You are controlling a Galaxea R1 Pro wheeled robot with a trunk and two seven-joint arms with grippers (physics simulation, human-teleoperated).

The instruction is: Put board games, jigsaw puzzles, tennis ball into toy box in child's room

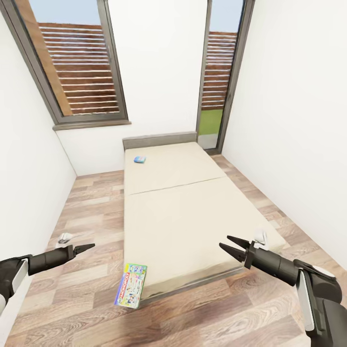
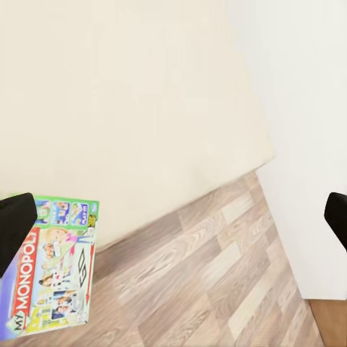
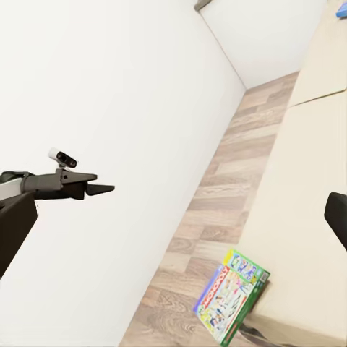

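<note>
Nearest the camera, two dark arms are seen reaching forward over a plank floor (image 1: 91,202). The left hand (image 1: 86,248) is held low above the floor at the left of the bed (image 1: 178,212); in the head view its fingers look drawn together to a point, yet in the left wrist view the two dark fingertips (image 2: 14,224) are seen set wide apart at the picture's edges, so the hand is read as wide and empty. The right hand (image 1: 230,246) is held over the near right part of the mattress, its two pointed fingers spread in a narrow fork, with nothing between them. Just beyond the left hand, a green-edged game box (image 1: 131,285) lettered "MONOPOLY" is seen at the bed's near left corner, lying on top of the mattress, part of it sticking out past the edge over the floor. The same box (image 2: 54,267) is shown close in the left wrist view, over the mattress edge, and in the right wrist view it (image 3: 231,294) lies on the mattress corner, jutting past the edge. Farther on, a seam is seen across the middle of the beige mattress. Near the headboard (image 1: 160,140), a small blue box (image 1: 140,159) lies flat on the mattress. Behind, two tall dark-framed windows (image 1: 77,62) are set in white walls.
</note>
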